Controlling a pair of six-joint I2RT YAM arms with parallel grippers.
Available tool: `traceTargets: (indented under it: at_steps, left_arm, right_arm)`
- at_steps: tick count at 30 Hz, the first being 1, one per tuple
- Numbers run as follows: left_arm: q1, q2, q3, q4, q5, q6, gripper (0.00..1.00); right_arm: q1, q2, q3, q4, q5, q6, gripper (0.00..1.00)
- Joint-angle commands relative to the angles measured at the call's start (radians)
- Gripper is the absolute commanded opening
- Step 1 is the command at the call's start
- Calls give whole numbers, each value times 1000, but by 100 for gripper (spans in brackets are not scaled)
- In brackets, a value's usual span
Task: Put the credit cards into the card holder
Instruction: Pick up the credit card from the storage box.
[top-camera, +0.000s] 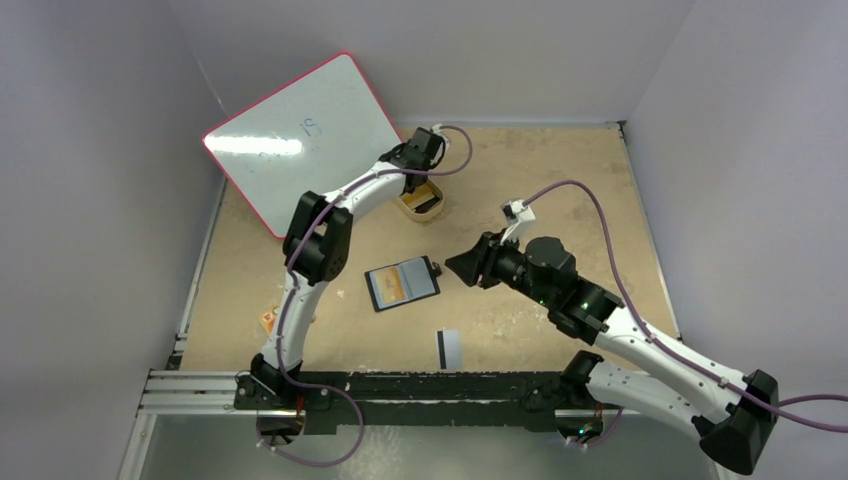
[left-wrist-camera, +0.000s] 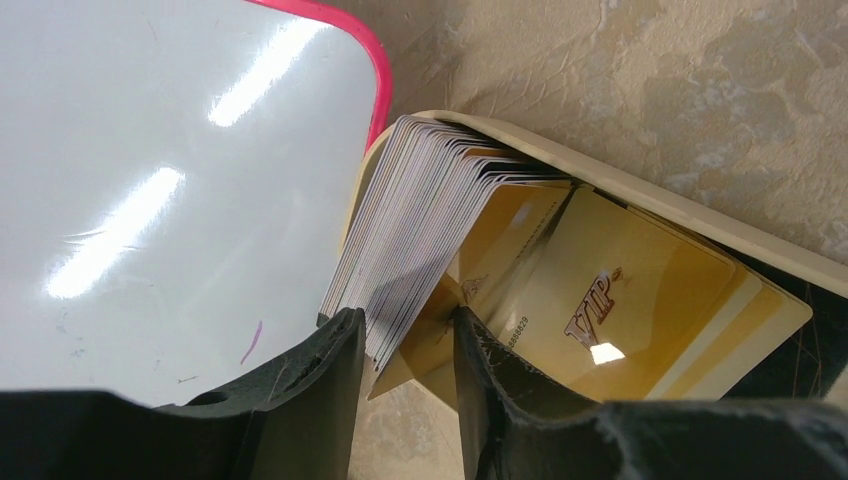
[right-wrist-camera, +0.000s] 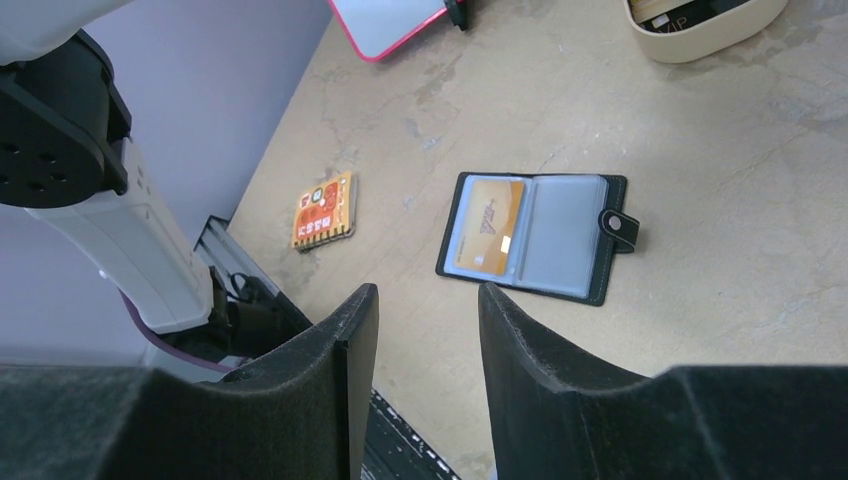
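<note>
The card holder lies open in the middle of the table, an orange-gold card in its left pocket, and shows in the right wrist view too. A stack of credit cards stands on edge in a tan tray, with gold cards leaning beside it. My left gripper reaches into the tray; its fingers are part open around a bundle of these cards, not yet closed on it. A pale card with a black stripe lies near the front edge. My right gripper hovers open and empty right of the holder.
A pink-rimmed whiteboard leans at the back left, right beside the tray. A small orange board lies by the left arm's base. The left arm arches over the table's left side. Grey walls enclose the table.
</note>
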Motion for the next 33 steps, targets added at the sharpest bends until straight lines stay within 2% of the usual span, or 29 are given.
traceTargets:
  at_steps: [1, 8, 12, 15, 16, 18, 22, 25, 27, 33]
  left_arm:
    - [3, -92, 44, 38, -16, 3, 36]
    - [-15, -133, -5, 47, -23, -5, 31]
    - [-19, -141, -8, 36, -19, -11, 23]
    - [-30, -148, -10, 20, -3, -17, 11]
    - [-31, -151, -14, 17, 3, -17, 11]
    - [-32, -152, -21, 15, 32, -14, 15]
    - [-29, -127, -29, 27, 45, -14, 39]
    - [-26, -101, -25, 34, 44, -14, 49]
    - [-25, -85, -21, 41, 39, -10, 52]
    - [-17, -30, 9, 49, 11, 7, 53]
  right_arm:
    - [2, 0, 6, 61, 17, 0, 44]
    - [2, 6, 0, 74, 9, 3, 44]
    - [2, 7, -1, 78, 4, 3, 45]
    - [2, 9, -4, 82, 4, 1, 45]
    - [2, 11, -3, 84, 3, 3, 45]
    - [2, 14, -4, 86, -4, 3, 45]
    - [2, 9, -4, 82, -8, 9, 45]
    - [2, -1, -3, 76, 0, 9, 45]
    - [2, -3, 3, 68, 6, 6, 45]
    - [1, 7, 24, 60, 16, -6, 45]
